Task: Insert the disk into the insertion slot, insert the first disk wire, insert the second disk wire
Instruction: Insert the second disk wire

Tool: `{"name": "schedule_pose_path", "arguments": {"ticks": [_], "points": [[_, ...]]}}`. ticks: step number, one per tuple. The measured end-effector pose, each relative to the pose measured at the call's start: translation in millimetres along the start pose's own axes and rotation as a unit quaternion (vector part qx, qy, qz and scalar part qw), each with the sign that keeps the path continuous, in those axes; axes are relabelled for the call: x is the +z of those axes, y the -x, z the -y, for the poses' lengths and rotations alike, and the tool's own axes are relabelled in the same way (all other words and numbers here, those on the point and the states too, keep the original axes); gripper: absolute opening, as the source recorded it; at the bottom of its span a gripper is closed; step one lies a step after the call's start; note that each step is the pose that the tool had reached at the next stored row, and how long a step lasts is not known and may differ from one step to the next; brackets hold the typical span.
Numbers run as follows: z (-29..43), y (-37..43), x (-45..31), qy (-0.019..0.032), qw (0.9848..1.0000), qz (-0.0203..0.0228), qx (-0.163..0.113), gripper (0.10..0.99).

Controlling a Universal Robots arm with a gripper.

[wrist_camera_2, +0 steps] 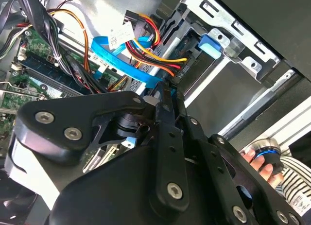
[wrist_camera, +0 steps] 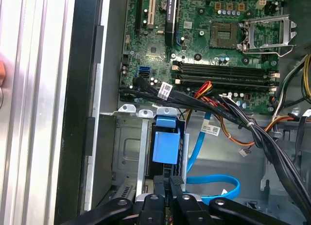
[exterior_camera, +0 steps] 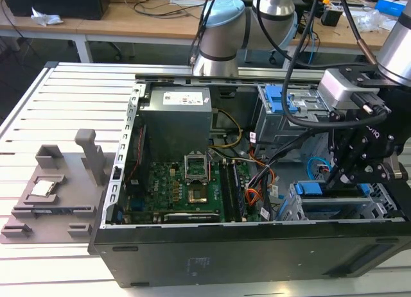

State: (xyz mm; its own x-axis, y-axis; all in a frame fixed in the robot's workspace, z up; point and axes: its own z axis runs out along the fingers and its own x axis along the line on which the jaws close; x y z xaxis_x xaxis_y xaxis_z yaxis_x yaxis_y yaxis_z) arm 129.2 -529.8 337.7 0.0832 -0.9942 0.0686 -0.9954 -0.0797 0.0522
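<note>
While the disk [wrist_camera: 166,146] sits inside the insertion slot [exterior_camera: 334,210] at the case's front corner, the gripper [wrist_camera: 170,182] hangs just above it, fingers pinched nearly together, apparently on a dark connector, blue cable [wrist_camera: 214,179] beside.

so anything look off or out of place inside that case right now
Nothing looks broken or spilled. The odd bits: the motherboard's CPU socket sits empty with its latch frame open, and a person's hand rests on a knob just outside the case, close to the robot's hand working at the insertion slot.
</note>
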Motion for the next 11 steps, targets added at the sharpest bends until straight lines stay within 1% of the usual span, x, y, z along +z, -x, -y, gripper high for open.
{"name": "schedule_pose_path", "arguments": {"ticks": [2, 3, 6, 7, 8, 10, 11], "points": [[0.1, 0.0, 0.1, -0.0001, 1.0000, 0.0002, 0.000, 0.161], [0.1, 0.0, 0.3, -0.0001, 1.0000, 0.0002, 0.000, 0.235], [0.0, 0.0, -0.9, -0.0001, 1.0000, 0.0005, 0.000, 0.235], [-0.4, -0.6, -8.5, -0.0001, 1.0000, 0.0001, 0.000, 0.235], [-0.7, -0.8, -13.5, -0.0002, 1.0000, 0.0001, 0.000, 0.235], [-1.6, -1.4, -26.7, -0.0008, 1.0000, 0.0000, 0.000, 0.235], [-1.8, -1.3, -29.3, -0.0010, 1.0000, 0.0000, 0.000, 0.235]]}}
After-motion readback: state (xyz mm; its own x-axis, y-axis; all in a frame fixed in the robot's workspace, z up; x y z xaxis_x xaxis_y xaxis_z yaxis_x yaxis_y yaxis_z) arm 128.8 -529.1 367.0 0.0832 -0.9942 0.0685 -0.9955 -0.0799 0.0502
